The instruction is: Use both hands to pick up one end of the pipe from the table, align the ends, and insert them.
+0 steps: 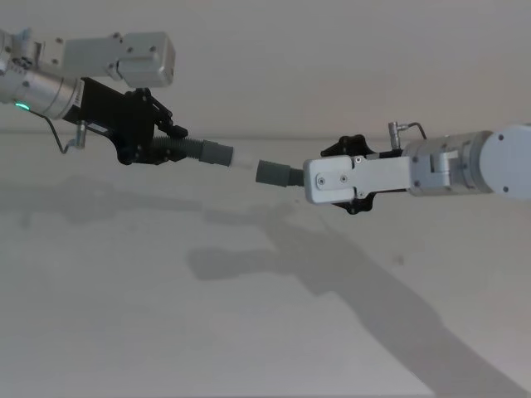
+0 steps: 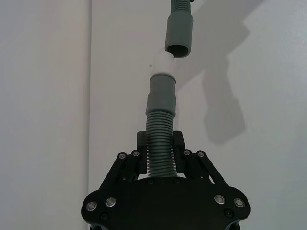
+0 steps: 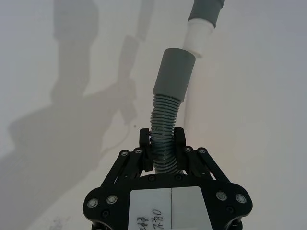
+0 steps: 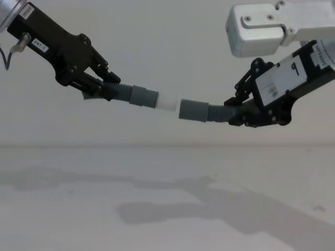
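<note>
Pipe pieces hang in the air above the surface [image 4: 167, 209]: left tool [image 4: 99, 83] clamps the white-tipped piece [image 4: 138, 97], right tool [image 4: 235, 112] clamps the plain-cuffed piece [image 4: 201, 111], ends close, not inserted.

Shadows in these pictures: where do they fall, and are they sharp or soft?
Head view: a soft, broad arm shadow crosses the table below the right gripper. Chest view: similar diffuse band low down. Right wrist view: darker gripper-shaped shadow at the picture's left. Left wrist view: shadow beside the plain cuff.
</note>
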